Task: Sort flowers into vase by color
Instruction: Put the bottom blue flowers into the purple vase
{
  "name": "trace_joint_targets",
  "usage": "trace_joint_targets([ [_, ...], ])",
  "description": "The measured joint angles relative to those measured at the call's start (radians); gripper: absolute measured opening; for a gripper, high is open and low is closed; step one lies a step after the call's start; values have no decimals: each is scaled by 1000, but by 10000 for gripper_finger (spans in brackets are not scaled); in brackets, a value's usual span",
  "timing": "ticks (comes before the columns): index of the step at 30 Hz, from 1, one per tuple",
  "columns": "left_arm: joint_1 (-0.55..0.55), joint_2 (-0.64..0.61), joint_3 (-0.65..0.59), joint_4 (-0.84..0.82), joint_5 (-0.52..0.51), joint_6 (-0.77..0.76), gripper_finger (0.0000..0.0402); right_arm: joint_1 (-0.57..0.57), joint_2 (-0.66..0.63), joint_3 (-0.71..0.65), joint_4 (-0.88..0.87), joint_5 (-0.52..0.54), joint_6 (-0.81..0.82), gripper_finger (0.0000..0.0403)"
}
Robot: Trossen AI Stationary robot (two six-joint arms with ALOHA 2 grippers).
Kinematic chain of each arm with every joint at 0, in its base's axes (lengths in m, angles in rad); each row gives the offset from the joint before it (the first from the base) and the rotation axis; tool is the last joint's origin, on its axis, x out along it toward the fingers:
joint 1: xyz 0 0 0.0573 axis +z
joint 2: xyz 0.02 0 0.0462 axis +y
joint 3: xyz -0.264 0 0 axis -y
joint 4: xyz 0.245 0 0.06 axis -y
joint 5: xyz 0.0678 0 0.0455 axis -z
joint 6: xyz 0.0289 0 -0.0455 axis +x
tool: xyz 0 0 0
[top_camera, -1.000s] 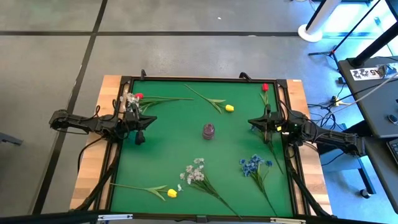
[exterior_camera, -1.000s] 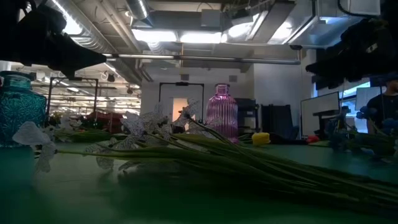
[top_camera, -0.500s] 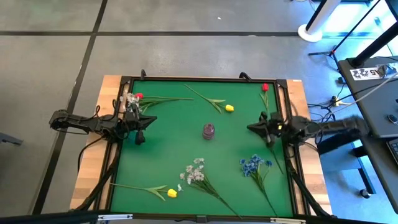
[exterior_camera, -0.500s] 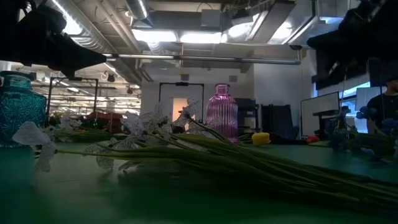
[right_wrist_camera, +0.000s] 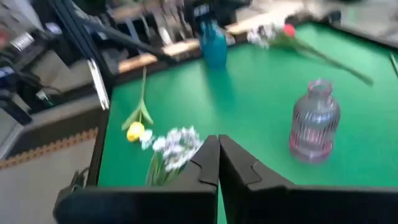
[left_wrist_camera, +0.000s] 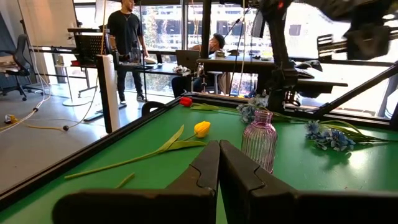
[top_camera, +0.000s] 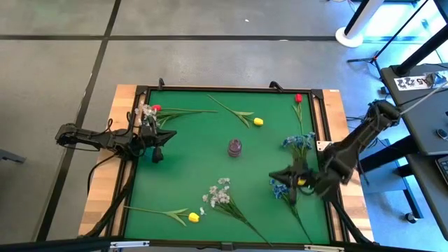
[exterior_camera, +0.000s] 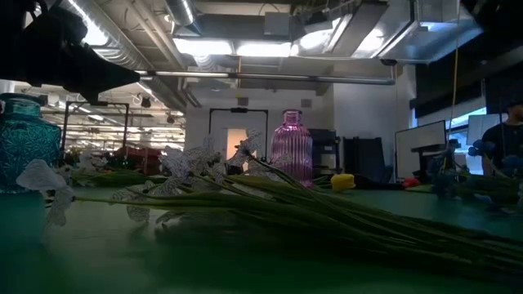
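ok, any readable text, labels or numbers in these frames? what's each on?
White tag on the dark stand right of the table, high view: black marks or digits, too small to read.
Pink vase, teal vase, flowers, green mat: no print visible.
Nothing else legible in any view.

A green-topped table [top_camera: 189, 168] with a dark raised rim is being used as the work surface. A pink ribbed vase [top_camera: 235, 147] is standing near its middle. Lying flat on the green are two yellow tulips [top_camera: 258, 122] [top_camera: 193, 218], two red tulips [top_camera: 298, 98] [top_camera: 156, 108], two white blossom sprays [top_camera: 219, 192] and two blue blossom sprays [top_camera: 281, 187].
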Motion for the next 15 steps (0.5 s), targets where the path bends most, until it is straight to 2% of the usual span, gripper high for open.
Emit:
trace_joint_targets([
  [3,0,0,0,0,0,0,4,20,130,190,-254,5,162,0],
  [5,0,0,0,0,0,0,4,18,213,305,-446,-58,305,0],
  [9,0,0,0,0,0,0,4,8,357,451,-780,-442,655,10],
  [11,0,0,0,0,0,0,4,-1,419,470,-872,-655,802,28],
  [13,0,0,0,0,0,0,4,-2,471,462,-925,-871,864,56],
  [15,0,0,0,0,-1,0,4,-2,514,453,-916,-1020,870,93],
])
